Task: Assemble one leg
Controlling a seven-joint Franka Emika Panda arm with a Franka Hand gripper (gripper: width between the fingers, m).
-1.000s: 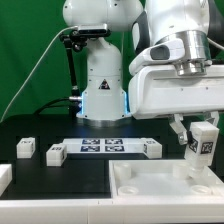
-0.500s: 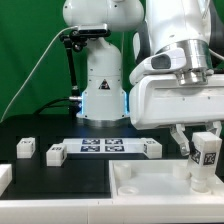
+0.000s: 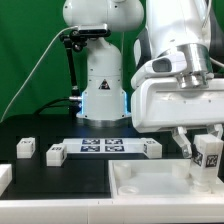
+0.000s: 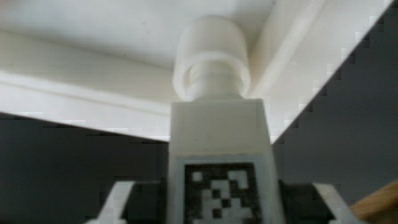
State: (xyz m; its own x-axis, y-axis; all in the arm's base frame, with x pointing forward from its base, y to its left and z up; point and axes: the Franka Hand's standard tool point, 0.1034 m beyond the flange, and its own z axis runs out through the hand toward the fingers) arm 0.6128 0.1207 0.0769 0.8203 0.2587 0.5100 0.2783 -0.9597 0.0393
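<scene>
Black surface [image 3: 70, 182] under a green backdrop [image 3: 25, 60]. Fingers [image 3: 184, 141] clamped on the leg [image 3: 207, 158], held upright, peg down, over a corner of the white top [image 3: 140, 185] at the exterior view's right; contact unclear. Insertion step: next, lower straight and seat the peg. Wrist tilted, arm bent steeply down.

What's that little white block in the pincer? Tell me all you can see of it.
The leg is a small white block, plastic by its look, with black-and-white square tags on more than one face and a rounded stub at its far end. It stands about upright, clamped between the pincer's two fingers, over the large white piece's corner. Whether it touches there is unclear.
</scene>
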